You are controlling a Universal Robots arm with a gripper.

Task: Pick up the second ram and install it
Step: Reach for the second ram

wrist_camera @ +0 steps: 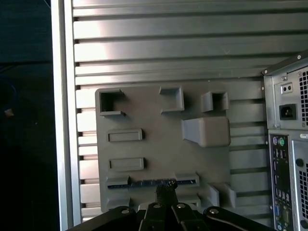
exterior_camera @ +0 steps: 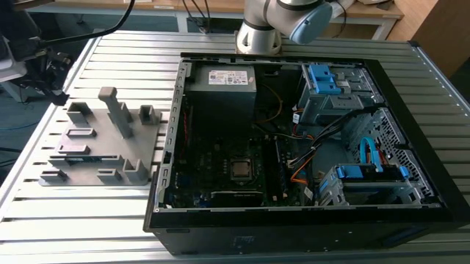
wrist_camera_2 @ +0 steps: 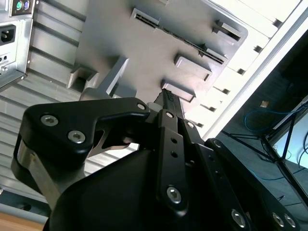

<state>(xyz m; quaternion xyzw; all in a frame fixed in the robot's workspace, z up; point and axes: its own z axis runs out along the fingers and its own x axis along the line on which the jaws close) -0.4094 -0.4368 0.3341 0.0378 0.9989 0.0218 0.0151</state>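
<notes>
A: The tool (wrist_camera: 166,191), as both wrist views show it: what state?
B: Its fingers (wrist_camera_2: 169,130) lie pressed together and pinch nothing. The tip hangs over the grey holder block (wrist_camera: 159,144).
A: And the second ram (wrist_camera: 142,183)?
B: It is a dark strip seated in the holder's long slot. In the first wrist view the tool's tip overlaps it, but contact cannot be judged.
A: The wider setting?
B: In the exterior view the holder lies at the exterior view's left on the slatted metal surface (exterior_camera: 110,220), just beside the open computer case (exterior_camera: 294,231). The case occupies the centre and right, and the arm's base (exterior_camera: 257,33) stands at top centre.
</notes>
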